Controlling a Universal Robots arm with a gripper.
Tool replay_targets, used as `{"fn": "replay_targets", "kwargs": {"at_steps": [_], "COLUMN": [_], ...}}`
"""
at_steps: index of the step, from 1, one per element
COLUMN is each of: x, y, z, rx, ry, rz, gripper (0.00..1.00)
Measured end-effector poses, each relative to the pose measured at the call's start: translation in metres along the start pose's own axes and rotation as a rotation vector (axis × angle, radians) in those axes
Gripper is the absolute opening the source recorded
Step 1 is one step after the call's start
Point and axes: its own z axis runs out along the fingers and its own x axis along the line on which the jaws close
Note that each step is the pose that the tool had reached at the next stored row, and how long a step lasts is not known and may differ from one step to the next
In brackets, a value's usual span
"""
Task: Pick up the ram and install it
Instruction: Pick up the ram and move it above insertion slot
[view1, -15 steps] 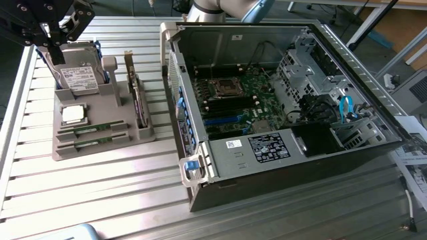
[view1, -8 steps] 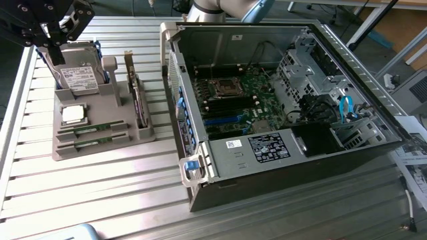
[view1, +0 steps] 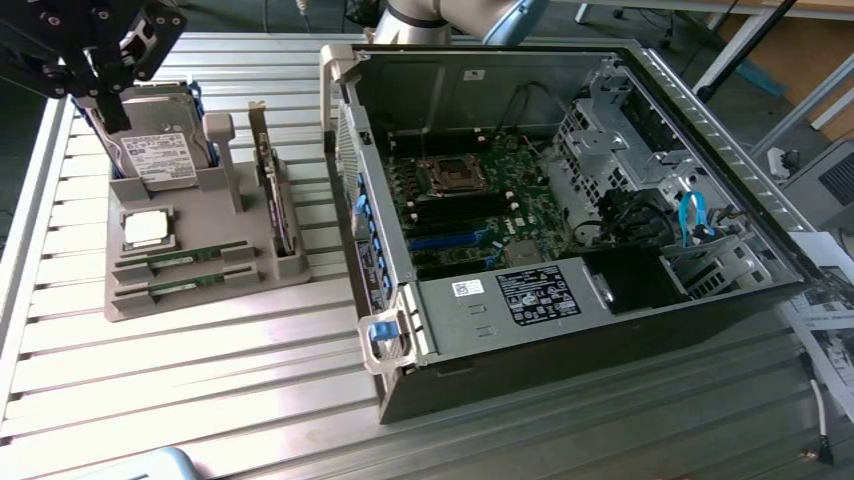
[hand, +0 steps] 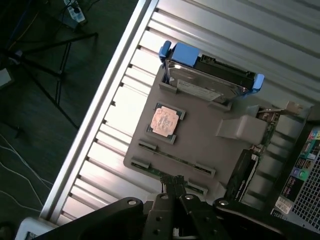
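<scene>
Two slim green ram sticks lie side by side in slots at the front of a grey holder tray: one ram stick and its twin. In the wrist view, one ram stick lies just past my fingertips and the second ram stick is partly hidden by them. My black gripper hangs high above the tray's ram and processor part, short of the hard drive. Its fingers are shut with nothing between them, as the gripper also appears in the wrist view.
The tray also holds a square processor chip and an upright dark expansion card. An open computer case with its motherboard lies at the exterior view's right. The slatted metal table ends close to the tray's left.
</scene>
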Motion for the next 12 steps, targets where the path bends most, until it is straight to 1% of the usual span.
{"fn": "replay_targets", "kwargs": {"at_steps": [12], "x": [-0.0002], "y": [-0.0001], "z": [0.0012], "rx": [0.0154], "ry": [0.0132], "rz": [-0.219], "gripper": [0.11]}}
